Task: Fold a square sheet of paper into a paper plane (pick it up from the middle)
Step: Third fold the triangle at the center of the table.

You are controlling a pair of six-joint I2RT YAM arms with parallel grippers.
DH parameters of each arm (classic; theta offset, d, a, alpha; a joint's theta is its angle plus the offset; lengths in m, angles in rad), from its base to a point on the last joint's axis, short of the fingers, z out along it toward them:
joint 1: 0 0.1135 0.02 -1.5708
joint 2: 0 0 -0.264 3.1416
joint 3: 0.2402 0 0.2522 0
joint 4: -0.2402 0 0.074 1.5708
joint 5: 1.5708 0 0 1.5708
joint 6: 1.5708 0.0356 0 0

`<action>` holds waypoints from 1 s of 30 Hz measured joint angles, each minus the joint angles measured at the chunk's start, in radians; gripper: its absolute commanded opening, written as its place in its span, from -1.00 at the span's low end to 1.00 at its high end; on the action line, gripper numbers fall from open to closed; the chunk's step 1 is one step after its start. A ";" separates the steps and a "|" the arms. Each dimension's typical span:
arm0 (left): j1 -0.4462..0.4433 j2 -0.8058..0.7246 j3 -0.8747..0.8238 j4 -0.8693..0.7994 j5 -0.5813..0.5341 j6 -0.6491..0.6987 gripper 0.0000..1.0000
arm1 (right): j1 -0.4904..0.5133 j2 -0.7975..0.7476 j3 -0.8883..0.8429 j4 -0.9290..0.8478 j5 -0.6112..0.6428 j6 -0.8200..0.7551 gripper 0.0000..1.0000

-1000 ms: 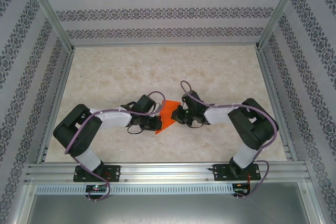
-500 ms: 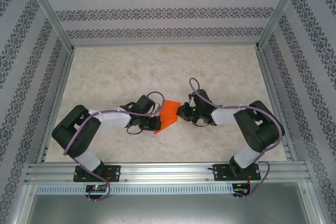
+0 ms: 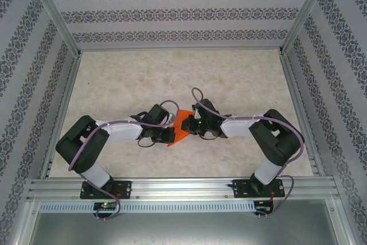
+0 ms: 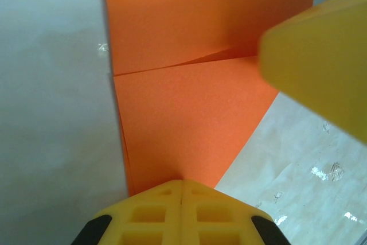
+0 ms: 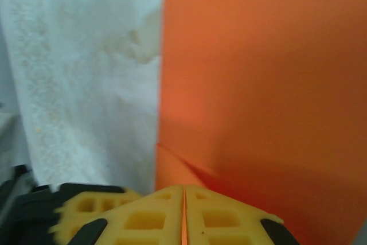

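Observation:
The square sheet of paper (image 3: 180,130) is bright orange and lies folded small at the table's middle, between both grippers. In the left wrist view the paper (image 4: 189,119) shows a slanted flap over a lower layer. My left gripper (image 4: 182,183) is shut on its near corner, and sits at the paper's left edge (image 3: 171,134) seen from above. My right gripper (image 5: 184,190) is shut on the paper (image 5: 258,84), with an orange line showing in the slit between its fingers. It reaches in from the right (image 3: 192,124). Whether the folded shape is a paper plane I cannot tell, as the grippers cover it.
The pale marbled table (image 3: 172,73) stretches bare behind the arms. Aluminium posts and patterned walls close it in at left (image 3: 63,84), right (image 3: 298,84) and back. A yellow finger of the right gripper (image 4: 321,78) crosses the left wrist view at upper right.
The right gripper pulled off to the right half a second ago, then came back left onto the paper. The left arm and the paper stayed put.

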 measured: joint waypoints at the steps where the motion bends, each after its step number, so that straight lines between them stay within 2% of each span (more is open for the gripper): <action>1: 0.000 0.000 0.000 0.000 0.000 0.000 -0.87 | 0.000 0.013 -0.003 0.002 0.004 0.002 -0.81; 8: 0.000 -0.042 0.012 -0.074 0.003 -0.001 -0.69 | 0.000 0.032 -0.012 0.022 0.015 0.003 -0.82; 14: 0.000 -0.090 0.077 -0.079 0.064 -0.024 -0.69 | 0.000 0.032 -0.013 0.023 0.016 0.003 -0.82; 20: 0.000 0.007 0.104 -0.006 0.167 -0.085 -0.72 | 0.000 0.032 -0.013 0.024 0.016 0.003 -0.82; 30: 0.000 0.111 0.103 0.035 0.192 -0.141 -0.74 | 0.000 0.032 -0.018 0.032 0.016 0.003 -0.82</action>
